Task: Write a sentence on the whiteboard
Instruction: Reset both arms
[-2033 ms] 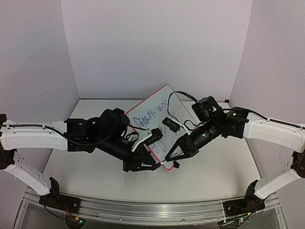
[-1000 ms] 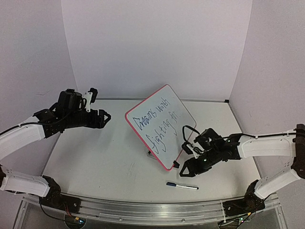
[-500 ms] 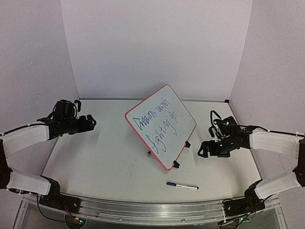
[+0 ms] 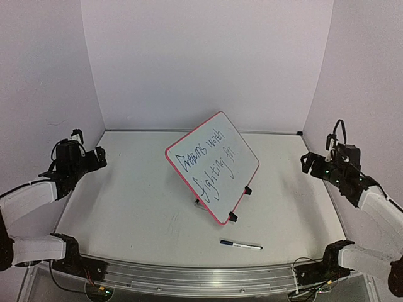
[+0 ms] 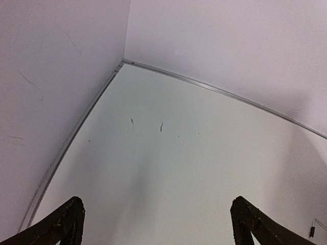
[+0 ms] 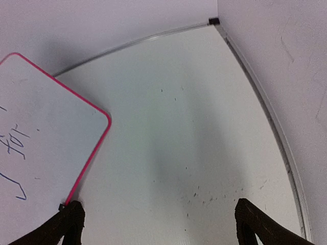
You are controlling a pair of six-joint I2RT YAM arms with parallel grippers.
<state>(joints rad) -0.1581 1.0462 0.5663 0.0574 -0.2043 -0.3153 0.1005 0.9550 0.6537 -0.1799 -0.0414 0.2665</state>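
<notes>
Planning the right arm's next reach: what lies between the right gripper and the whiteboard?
Nothing: only bare table lies between the right gripper and the whiteboard, as the top external and right wrist views both show.

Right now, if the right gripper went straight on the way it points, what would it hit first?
Likely the bare table; the right gripper aims past the whiteboard corner, though depth is unclear.
</notes>
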